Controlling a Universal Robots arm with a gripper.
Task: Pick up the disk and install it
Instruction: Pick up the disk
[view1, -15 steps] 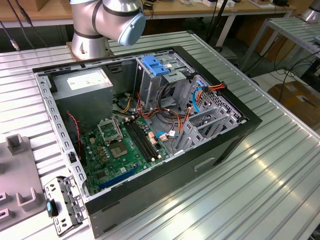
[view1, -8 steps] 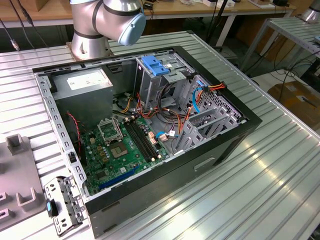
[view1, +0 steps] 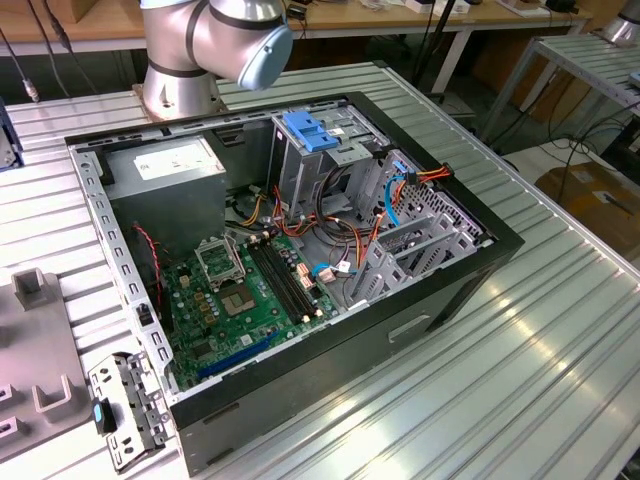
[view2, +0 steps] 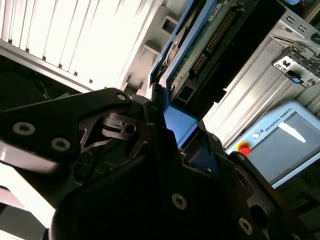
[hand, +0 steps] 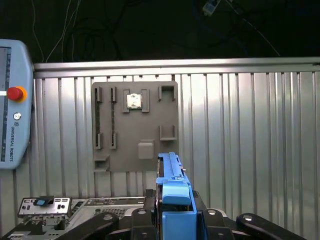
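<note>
The disk (hand: 172, 192) stands edge-on in my gripper (hand: 174, 212), its blue carrier rail facing the first wrist view. In the second wrist view the disk (view2: 200, 45) shows its green circuit-board side and connector pins inside the blue rail. My gripper (view2: 175, 132) is shut on its near end, with black fingers (view2: 125, 130) on both sides. The disk is held in the air above the ribbed metal table (hand: 240, 140). In the exterior view the open computer case (view1: 500, 240) lies on its side, with a drive cage topped by a blue part (view1: 315, 130).
A grey fixture plate (hand: 135, 125) with slots lies on the table beyond the disk. A teach pendant (hand: 12, 125) sits beside it. A metal bracket (view1: 125, 395) lies by the case's front corner. The arm's base (view1: 180, 70) stands behind the case, and a grey power supply (view1: 165, 165) fills a rear corner.
</note>
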